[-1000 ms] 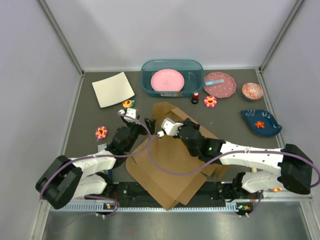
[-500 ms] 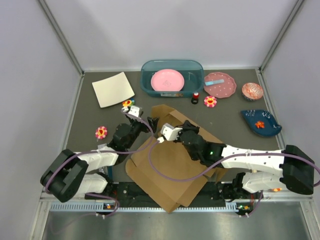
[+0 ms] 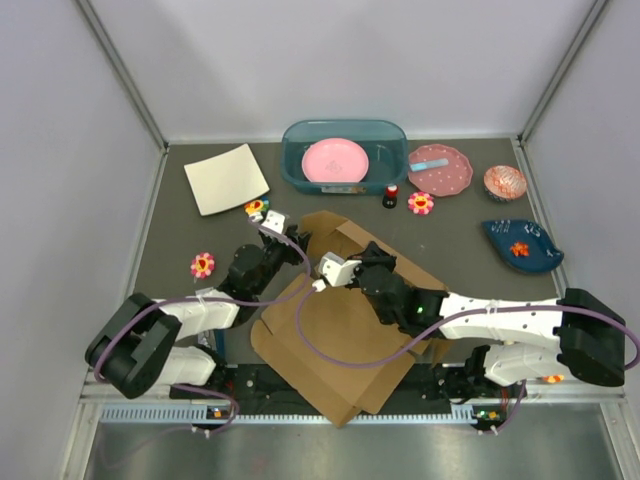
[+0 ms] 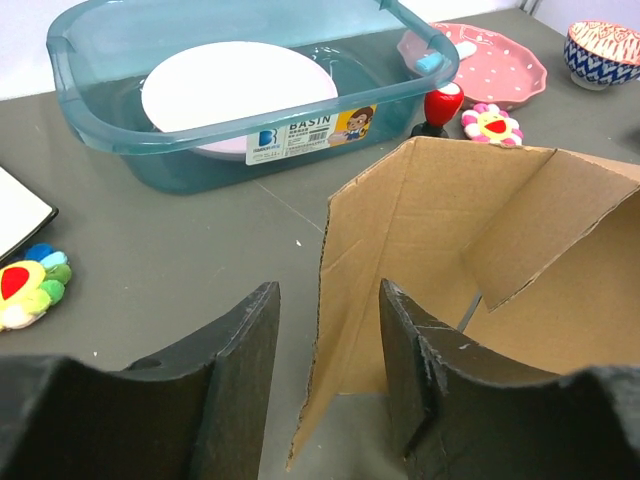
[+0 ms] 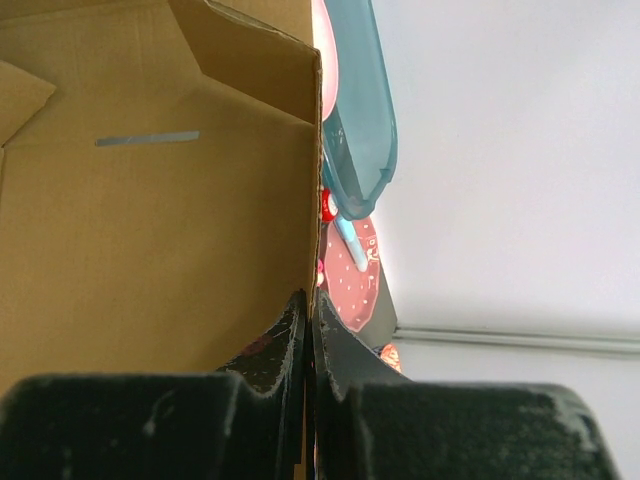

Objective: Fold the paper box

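Now my left gripper (image 4: 326, 335) sits higher in frame, half-open astride a paper box (image 3: 340, 330) flap, my right gripper (image 5: 308, 322) pinching its wall, so I judge folding can start.

Grey table (image 3: 460, 235) carries paper box (image 3: 340, 335), basin (image 3: 290, 172), sheet (image 3: 226, 178).

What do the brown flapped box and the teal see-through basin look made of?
Brown flapped box: corrugated cardboard, matte; its cut edge looks ridged.
Teal see-through basin: probably plastic, glossy; the pale plate inside shows through its wall.
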Available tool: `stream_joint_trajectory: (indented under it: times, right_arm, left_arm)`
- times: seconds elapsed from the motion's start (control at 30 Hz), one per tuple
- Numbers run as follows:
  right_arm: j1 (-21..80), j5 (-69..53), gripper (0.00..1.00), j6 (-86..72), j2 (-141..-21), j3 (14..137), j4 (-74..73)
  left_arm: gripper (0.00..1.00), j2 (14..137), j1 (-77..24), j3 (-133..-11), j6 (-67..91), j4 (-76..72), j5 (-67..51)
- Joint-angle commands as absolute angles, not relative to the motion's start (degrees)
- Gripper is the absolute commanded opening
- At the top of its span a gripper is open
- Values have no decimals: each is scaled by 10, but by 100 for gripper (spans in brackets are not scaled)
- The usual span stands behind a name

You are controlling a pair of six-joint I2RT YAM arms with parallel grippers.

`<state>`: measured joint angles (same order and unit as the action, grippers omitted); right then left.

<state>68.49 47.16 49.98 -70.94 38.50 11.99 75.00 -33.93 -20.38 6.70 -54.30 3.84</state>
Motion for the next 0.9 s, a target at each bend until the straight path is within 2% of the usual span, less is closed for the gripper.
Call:
stream_joint_trajectory:
  times: [0.0,0.1,0.23,0.37,0.87]
  right_arm:
    - [694,479,0,507,-709,380,142]
    - [694,483,0,511,-711,378,146]
    - [694,491,0,518,-710,375,157]
    - [695,496,0,523,-712,374,165]
    - [695,504,0,528,-718,374,176]
  left_arm:
    - [48,732,-337,-212,62,-568,36]
    - [40,719,-337,-212,65,-561,32]
    - [24,687,-337,-208,94,-542,17]
    - [0,648,-337,-204,119,-512,-27]
    - [0,600,-376,-161,175,-475,-8]
